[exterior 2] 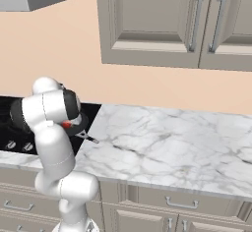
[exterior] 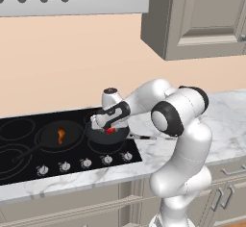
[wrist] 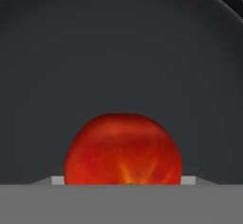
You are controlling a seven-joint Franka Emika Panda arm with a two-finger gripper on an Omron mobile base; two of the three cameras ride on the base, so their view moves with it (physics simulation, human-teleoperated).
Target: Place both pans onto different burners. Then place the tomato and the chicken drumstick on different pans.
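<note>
Knobs (exterior: 86, 163): a row of small silver dials along the near edge of the cooktop, closest to the base; nothing is touching them.
Marble counter (exterior 2: 167, 137): to the right of the cooktop, the side the arm's base stands against.
Gripper (exterior: 111, 128): low over the right-hand pan, pointing down into it, with the tomato directly under the hand.
Jaws: the fingertips themselves are hidden, so I cannot tell from the views whether they are gripping; they seem to stand fairly wide, about a tomato's width, which could be a hold on it or a release around it.
Tomato (wrist: 123, 149): red and round, just ahead of the hand against the dark pan floor, inside the rim; whether it rests on the floor or hangs just above it I cannot tell.
Right pan (exterior: 98, 137): matte black, on a burner at the right end of the cooktop, its thin handle reaching right over the counter edge; it is the one receiving the tomato, so the two foods end up apart.
Left pan (exterior: 50, 135): on its own ringed burner just beside the right one, handle running toward the front left.
Chicken drumstick (exterior: 61, 135): orange-brown, lying in the middle of the left pan, apparently already delivered.
Cooktop (exterior: 14, 146): glossy black glass with further ringed burners at the far left.
Stage: judged near the end; what remains is leaving the tomato in the pan and lifting clear without dragging it.
</note>
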